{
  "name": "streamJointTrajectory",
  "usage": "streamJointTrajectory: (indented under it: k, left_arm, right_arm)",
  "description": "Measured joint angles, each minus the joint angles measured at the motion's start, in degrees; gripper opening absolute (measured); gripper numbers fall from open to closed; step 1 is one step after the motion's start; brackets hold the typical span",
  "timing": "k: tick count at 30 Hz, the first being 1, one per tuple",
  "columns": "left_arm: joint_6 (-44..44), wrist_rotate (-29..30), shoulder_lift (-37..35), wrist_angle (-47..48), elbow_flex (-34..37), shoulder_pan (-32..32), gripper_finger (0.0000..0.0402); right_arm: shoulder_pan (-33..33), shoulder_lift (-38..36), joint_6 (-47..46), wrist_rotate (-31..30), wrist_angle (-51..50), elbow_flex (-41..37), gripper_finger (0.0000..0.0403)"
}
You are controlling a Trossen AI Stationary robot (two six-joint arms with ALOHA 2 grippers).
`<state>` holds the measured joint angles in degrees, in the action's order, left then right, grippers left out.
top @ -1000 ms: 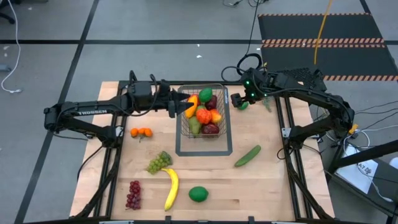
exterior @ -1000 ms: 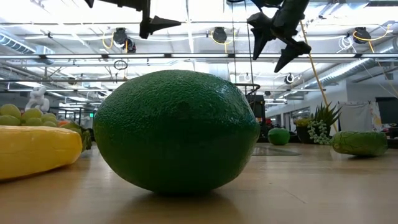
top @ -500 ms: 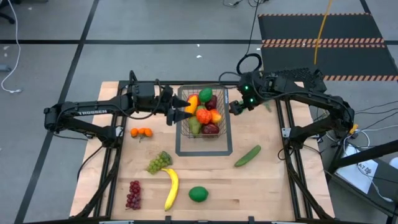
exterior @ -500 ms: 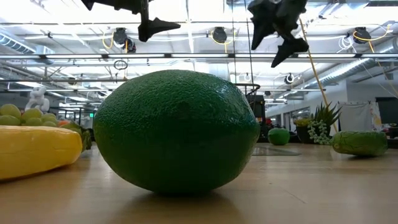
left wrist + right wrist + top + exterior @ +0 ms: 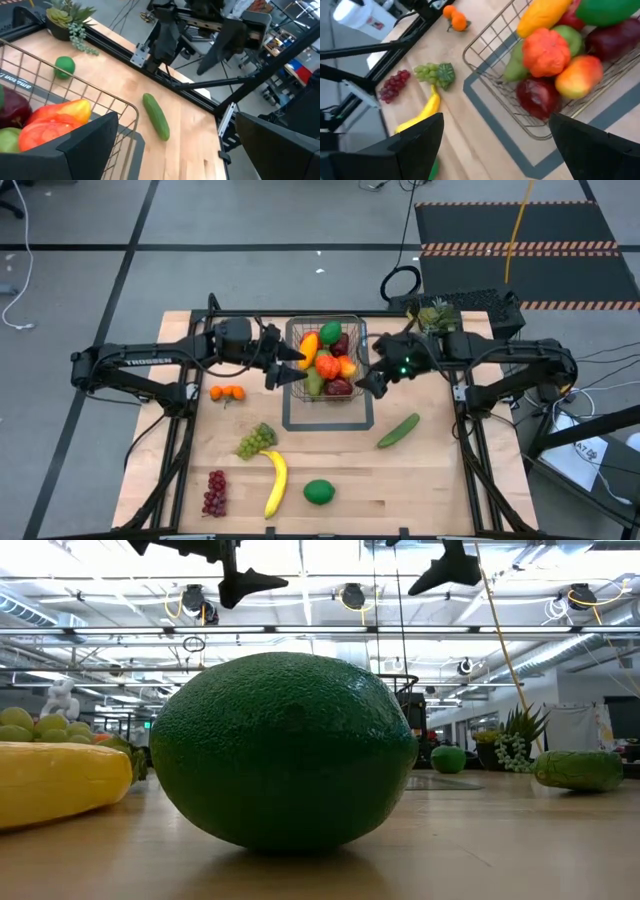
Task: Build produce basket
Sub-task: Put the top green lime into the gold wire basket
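Note:
The grey wire basket [image 5: 296, 352] stands at the table's far middle. It holds a green fruit, a yellow one, orange, red and dark red ones [image 5: 546, 52]. My left gripper [image 5: 290, 366] hovers open at the basket's left wall [image 5: 102, 98]. My right gripper [image 5: 368, 376] hovers open above the basket's right side [image 5: 530, 131]. Neither has anything between its fingers. Loose on the wood lie oranges [image 5: 228, 392], green grapes [image 5: 257, 440], red grapes [image 5: 215, 492], a banana [image 5: 276, 483], a lime [image 5: 319, 492] and a cucumber [image 5: 398, 430]. A small lime [image 5: 64, 66] rests to the right of the basket.
A potted plant [image 5: 432, 315] stands at the table's far right corner. A dark rectangular outline [image 5: 328, 423] marks the wood around the basket. The arms' black frames run along both table sides. Bare wood lies between the basket and the near fruits.
My right gripper has swung from the table's far right toward the near edge and the basket's right side, staying open. My left gripper has tipped and rolled a little at the basket's left wall. No fruit has moved.

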<state>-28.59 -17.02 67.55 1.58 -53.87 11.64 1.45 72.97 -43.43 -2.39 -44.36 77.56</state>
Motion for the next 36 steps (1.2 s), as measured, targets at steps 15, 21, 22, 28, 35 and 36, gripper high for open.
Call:
streamJointTrajectory:
  k: [15, 21, 22, 28, 35, 36]
  left_arm:
    - [0.9, 1.5, 0.0, 0.0, 0.0, -2.8, 0.0399]
    - [0.9, 5.0, 0.0, -0.1, 0.0, -2.8, 0.0399]
    - [0.9, 5.2, 0.0, 0.0, 0.0, -2.8, 0.0399]
    - [0.4, 8.7, 0.0, 0.0, 0.0, -2.8, 0.0399]
    - [-1.6, 15.4, 0.0, 0.0, 0.0, -2.7, 0.0399]
    - [-1.6, 15.8, 0.0, 0.0, 0.0, -2.7, 0.0399]
  right_arm:
    - [-2.2, 0.0, 38.5, -13.4, -1.9, -0.1, 0.0357]
    - [1.8, 0.0, 55.8, -18.7, -2.3, -2.5, 0.0357]
    - [2.8, 0.0, 58.6, -18.6, -2.1, -3.0, 0.0357]
    - [11.0, 0.0, 68.0, -13.7, -0.1, -9.0, 0.0357]
    - [21.5, 0.0, 77.5, -1.8, 1.8, -16.2, 0.0357]
    - [23.0, 0.0, 79.0, -0.5, 2.5, -17.2, 0.0357]
